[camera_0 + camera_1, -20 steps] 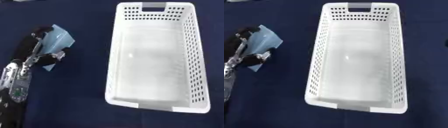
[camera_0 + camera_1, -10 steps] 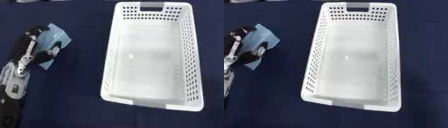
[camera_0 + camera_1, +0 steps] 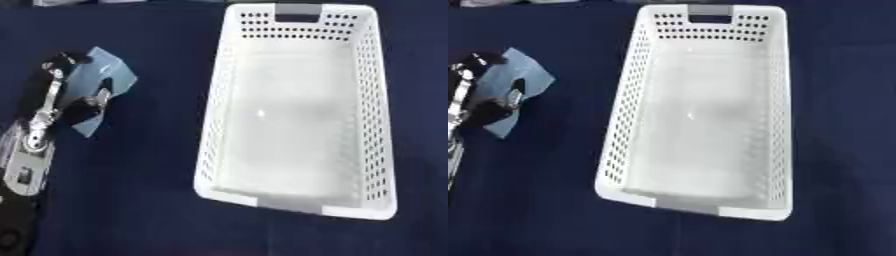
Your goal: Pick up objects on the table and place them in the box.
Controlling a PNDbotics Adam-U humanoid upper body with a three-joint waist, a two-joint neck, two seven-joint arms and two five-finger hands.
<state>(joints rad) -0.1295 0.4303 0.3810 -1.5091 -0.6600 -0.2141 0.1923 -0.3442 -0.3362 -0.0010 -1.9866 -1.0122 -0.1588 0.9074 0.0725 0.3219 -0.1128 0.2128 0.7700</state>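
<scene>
A light blue flat packet [image 3: 103,80] lies at the left of the dark blue table. My left hand [image 3: 63,97] comes in from the lower left and sits on it, with fingers and thumb curled round its edges. The white perforated box [image 3: 297,105] stands to the right of the packet and has nothing inside. My right hand shows in neither view.
The box has a grey handle slot [image 3: 297,12] at its far end and a grey patch on its near rim [image 3: 289,202]. Dark blue cloth [image 3: 140,200] covers the table all around.
My left hand and the blue packet have shifted a little to the left. The whole picture has also shifted, so the camera moved.
</scene>
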